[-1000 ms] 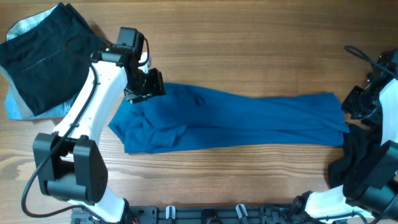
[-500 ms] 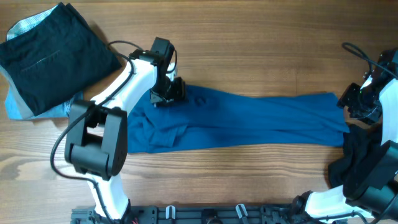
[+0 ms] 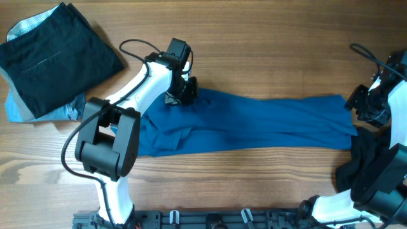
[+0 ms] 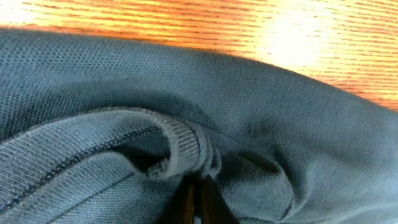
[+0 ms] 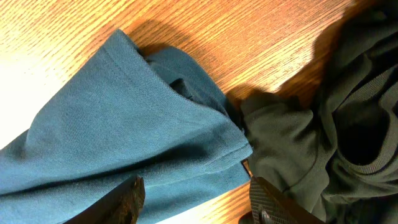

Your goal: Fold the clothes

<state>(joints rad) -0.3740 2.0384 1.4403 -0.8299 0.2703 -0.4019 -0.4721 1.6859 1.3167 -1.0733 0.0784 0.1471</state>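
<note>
The blue shirt (image 3: 267, 121) lies stretched in a long band across the middle of the desk (image 3: 254, 38), running from beside the left arm to the right edge. It is a plain deep blue. Its right half lies fairly flat and tapers to a squared end, and its left part is bunched into folds and creases. In the left wrist view its cloth (image 4: 280, 124) shows a fine pique knit, with a stitched seam and a ribbed hem curled over into a small roll.

The left gripper (image 3: 184, 94) sits on the upper edge of the shirt near its left end. Its jaws are pressed together, pinching a raised ridge of the blue cloth right at the curled hem (image 4: 186, 146).

The right gripper (image 3: 359, 105) hangs at the shirt's right end. Its jaws stand apart and hold nothing, and the shirt's corner (image 5: 112, 124) lies under them.

A dark garment (image 5: 323, 137), greenish-black with a ribbed edge, lies crumpled just beside that corner and touches it. In the overhead view it shows as a dark heap (image 3: 365, 159) by the right arm.

At the far left corner of the desk a black garment (image 3: 57, 57) lies folded flat, with stitched seams showing. It rests on a pale blue denim-like piece (image 3: 16, 108) that peeks out along its edges.
</note>
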